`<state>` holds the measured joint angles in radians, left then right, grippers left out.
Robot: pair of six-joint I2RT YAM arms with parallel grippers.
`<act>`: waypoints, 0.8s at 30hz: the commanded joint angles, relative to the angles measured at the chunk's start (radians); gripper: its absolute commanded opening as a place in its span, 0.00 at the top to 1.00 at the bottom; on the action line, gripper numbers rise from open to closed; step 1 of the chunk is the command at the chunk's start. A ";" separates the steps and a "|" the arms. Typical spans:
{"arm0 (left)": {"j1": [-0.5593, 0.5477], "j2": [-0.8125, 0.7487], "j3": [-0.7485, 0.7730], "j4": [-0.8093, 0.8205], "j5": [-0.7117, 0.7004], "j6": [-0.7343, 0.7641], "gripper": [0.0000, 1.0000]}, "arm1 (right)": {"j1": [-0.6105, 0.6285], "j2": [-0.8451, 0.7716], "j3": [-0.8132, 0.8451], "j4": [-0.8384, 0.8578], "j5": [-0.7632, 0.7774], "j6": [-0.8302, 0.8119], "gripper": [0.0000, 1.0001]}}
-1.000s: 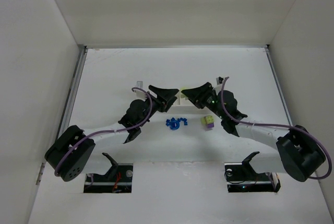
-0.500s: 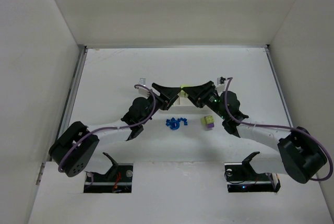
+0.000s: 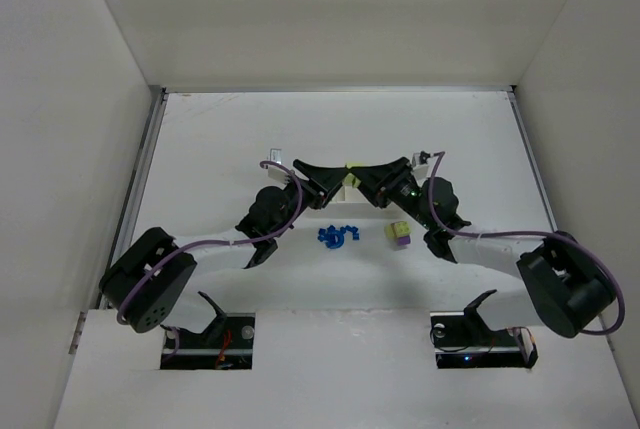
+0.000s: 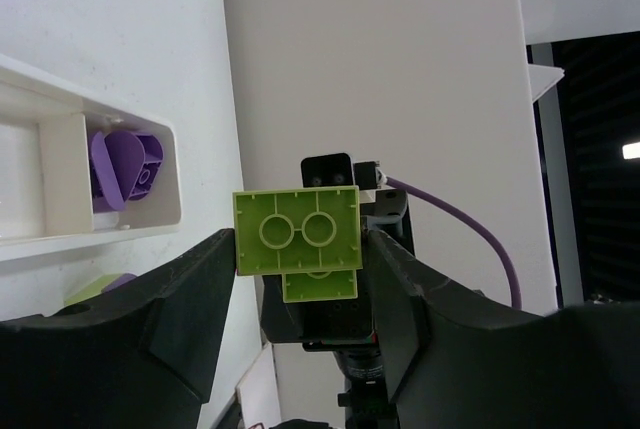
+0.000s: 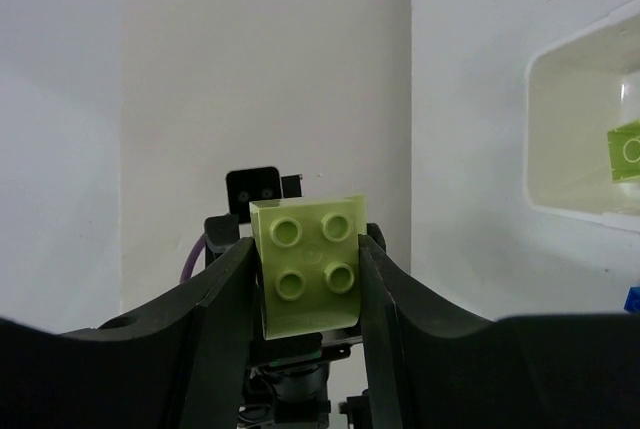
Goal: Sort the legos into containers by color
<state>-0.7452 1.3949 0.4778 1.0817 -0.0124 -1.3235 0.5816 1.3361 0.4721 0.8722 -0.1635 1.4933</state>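
Clearance to enclosure walls (image 3: pixel 60 99) ample. Left gripper (image 4: pixel 300 249) clamps a yellow-green brick (image 4: pixel 297 232) over the white tray (image 4: pixel 100 232); right gripper (image 5: pixel 308 267), facing it, clamps a second yellow-green brick (image 5: pixel 308 261). Blue legos (image 3: pixel 337 236) nearby.

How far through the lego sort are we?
Done: purple pieces in an end compartment of the tray, one yellow-green piece in another. In hand: left gripper and right gripper both shut on a yellow-green brick stack between them. Left: the blue pile and a yellow-green/purple stack.
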 commanded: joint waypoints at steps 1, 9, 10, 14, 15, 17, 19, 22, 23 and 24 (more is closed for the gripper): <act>-0.016 0.000 0.039 0.104 0.019 0.015 0.49 | 0.002 0.029 -0.016 0.157 -0.039 0.074 0.57; -0.026 -0.003 0.025 0.121 0.014 0.017 0.62 | 0.002 0.078 -0.027 0.220 -0.039 0.125 0.54; -0.026 -0.007 0.024 0.121 0.012 0.020 0.64 | 0.002 0.080 -0.029 0.220 -0.038 0.125 0.52; -0.019 -0.023 0.012 0.119 0.012 0.021 0.69 | 0.002 0.068 -0.032 0.208 -0.030 0.110 0.45; -0.015 -0.031 0.004 0.115 0.011 0.021 0.70 | 0.001 0.063 -0.033 0.205 -0.027 0.107 0.44; -0.012 -0.042 -0.005 0.113 0.006 0.021 0.70 | -0.002 0.051 -0.038 0.192 -0.022 0.093 0.41; -0.007 -0.048 -0.013 0.112 0.006 0.021 0.71 | -0.009 0.037 -0.043 0.176 -0.016 0.082 0.39; -0.006 -0.056 -0.022 0.110 0.005 0.021 0.71 | -0.013 0.020 -0.049 0.154 -0.005 0.062 0.37; -0.006 -0.057 -0.025 0.109 0.005 0.021 0.71 | -0.016 0.014 -0.050 0.148 -0.002 0.055 0.35; -0.006 -0.062 -0.028 0.109 0.003 0.021 0.71 | -0.018 0.009 -0.050 0.143 -0.002 0.047 0.34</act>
<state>-0.7513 1.3792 0.4641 1.1107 -0.0231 -1.3098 0.5747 1.3735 0.4286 0.9993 -0.1726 1.5677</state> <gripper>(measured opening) 0.458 0.651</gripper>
